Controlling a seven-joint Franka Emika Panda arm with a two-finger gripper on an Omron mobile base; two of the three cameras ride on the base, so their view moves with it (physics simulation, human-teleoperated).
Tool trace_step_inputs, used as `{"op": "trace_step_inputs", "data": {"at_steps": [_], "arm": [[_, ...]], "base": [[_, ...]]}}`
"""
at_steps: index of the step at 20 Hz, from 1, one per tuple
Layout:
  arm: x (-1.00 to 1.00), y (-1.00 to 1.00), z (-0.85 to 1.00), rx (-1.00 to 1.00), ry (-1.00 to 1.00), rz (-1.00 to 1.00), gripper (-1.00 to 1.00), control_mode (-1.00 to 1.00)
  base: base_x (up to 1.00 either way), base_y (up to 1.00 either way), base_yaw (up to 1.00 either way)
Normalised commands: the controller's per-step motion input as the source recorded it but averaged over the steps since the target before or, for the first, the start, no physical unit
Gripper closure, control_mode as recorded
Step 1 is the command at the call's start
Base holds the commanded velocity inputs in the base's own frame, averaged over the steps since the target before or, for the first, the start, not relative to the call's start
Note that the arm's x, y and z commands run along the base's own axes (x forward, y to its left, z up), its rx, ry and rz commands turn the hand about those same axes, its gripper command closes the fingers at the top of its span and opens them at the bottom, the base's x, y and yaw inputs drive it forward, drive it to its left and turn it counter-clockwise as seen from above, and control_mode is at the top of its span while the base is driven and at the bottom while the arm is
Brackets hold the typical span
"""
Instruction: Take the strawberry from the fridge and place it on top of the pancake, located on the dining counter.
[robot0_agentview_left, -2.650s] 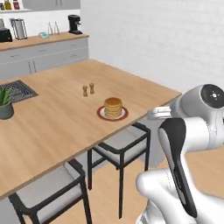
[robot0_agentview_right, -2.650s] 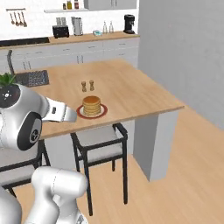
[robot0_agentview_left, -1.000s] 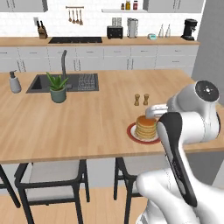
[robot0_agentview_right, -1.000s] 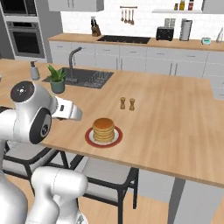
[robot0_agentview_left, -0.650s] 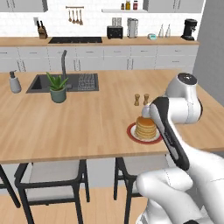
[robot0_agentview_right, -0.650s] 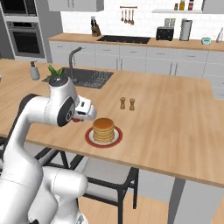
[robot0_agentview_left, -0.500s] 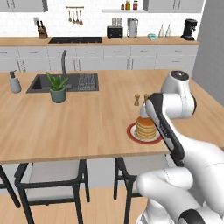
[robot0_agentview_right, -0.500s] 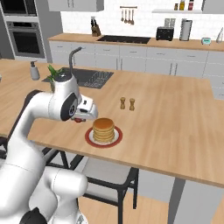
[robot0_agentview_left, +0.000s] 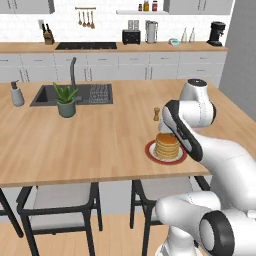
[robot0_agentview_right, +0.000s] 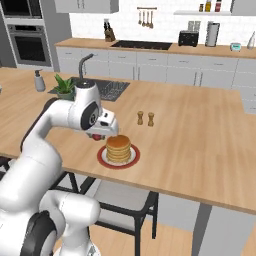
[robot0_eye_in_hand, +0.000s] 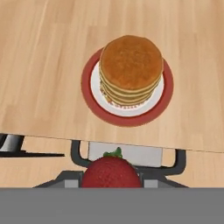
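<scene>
One small dark red strawberry (robot0_eye_in_hand: 111, 171) with a green leafy cap sat pinched in the narrowly closed two-finger gripper (robot0_agentview_right: 98, 136), filling the bottom middle of the hand view. In the right base view the berry showed as a red spot under the white hand, just to the left of the stack.

Ahead of the gripper, in the hand view, stood the stack of round golden-tan pancakes (robot0_eye_in_hand: 131, 70) on its red-rimmed round white plate (robot0_eye_in_hand: 127, 114). The berry hung short of the stack, out past the near edge of the light wood top of the dining counter (robot0_eye_in_hand: 43, 65), above a dark-framed chair (robot0_eye_in_hand: 127, 155) with a pale seat tucked under that edge. The berry touched neither pancake nor plate.

In the left base view the white arm's forearm crossed in front of the pancakes' right side, and the hand itself was partly hidden behind it. Beyond the gripper, further along the counter, stood two small brown wooden salt and pepper shakers (robot0_agentview_right: 145, 118), side by side and well apart from the plate. Far off to the gripper's left side lay the dark sink (robot0_agentview_left: 75, 94) with its curved tap (robot0_agentview_left: 73, 70), a green potted plant (robot0_agentview_left: 65, 100) in a grey pot just beside the basin, and a grey soap dispenser (robot0_agentview_left: 16, 94) near the counter's end.
</scene>
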Motion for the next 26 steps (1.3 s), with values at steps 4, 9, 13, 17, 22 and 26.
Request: {"op": "trace_step_inputs", "data": {"at_steps": [4, 9, 13, 17, 22, 26], "arm": [[0.36, -0.34, -0.2, 0.0, 0.13, 0.0, 1.0, -1.0], [0.47, -0.19, -0.33, 0.0, 0.03, 0.0, 1.0, -1.0], [0.48, -0.08, -0.33, 0.0, 0.0, 0.0, 1.0, -1.0], [0.4, -0.04, -0.21, 0.0, 0.0, 0.0, 1.0, -1.0], [0.3, -0.03, -0.07, 0.0, 0.0, 0.0, 1.0, -1.0], [0.11, -0.01, -0.01, 0.0, 0.0, 0.0, 1.0, -1.0]], "base": [[0.0, 0.0, 0.0], [0.0, 0.0, 0.0], [0.0, 0.0, 0.0], [0.0, 0.0, 0.0], [0.0, 0.0, 0.0], [0.0, 0.0, 0.0]]}}
